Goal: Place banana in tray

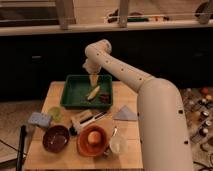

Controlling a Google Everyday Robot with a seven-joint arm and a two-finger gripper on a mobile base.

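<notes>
Wooden table (60, 95); claw (94, 80) over tray (75, 92)

A light wooden table (50, 96) carries several items. At its front edge a round orange bowl (84, 148) holds a round orange fruit (94, 136), and a dark maroon bowl (55, 138) sits just beside it on the left. A clear plastic cup (118, 144) stands just to the right of the orange bowl. Behind the two bowls lies a white boxy object (83, 120). A small lime-green round thing (54, 113) and a blue-grey rectangular sponge (39, 119) rest near the left edge, close together. A grey triangular cloth (125, 113) lies towards the right side.
</notes>
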